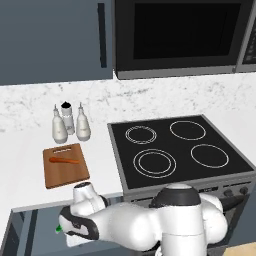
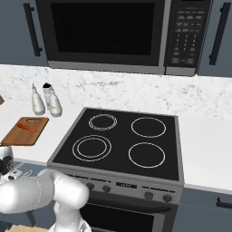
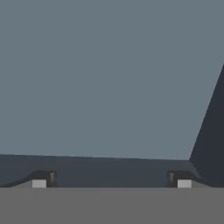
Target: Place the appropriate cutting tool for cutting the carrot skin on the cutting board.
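Brown wooden cutting board [image 1: 66, 165] on counter left of stove [image 1: 180, 150], carrot [image 1: 63, 160] lying on it; arm bent low into open drawer [image 1: 30, 225], seemingly hunting peeler; green speck by wrist, unclear. Right view: bottles [image 2: 45, 102] behind board. Hand view: gripper [image 3: 111, 183] spread wide, empty, facing grey drawer panel

My left base view looks forward and down from behind my arm's left side, over the bench [image 1: 20, 155] and stove [image 1: 175, 147]. My right base view faces the same way from my right, stove [image 2: 120, 138] centred. Both share the stove, board [image 1: 65, 165] [image 2: 25, 130], bottles [image 1: 70, 125] [image 2: 45, 103] and microwave [image 1: 180, 35] [image 2: 102, 34]. My hand view sits very close to a flat grey-blue panel [image 3: 105, 78], my gripper [image 3: 111, 183] fingertips wide apart at its bottom.
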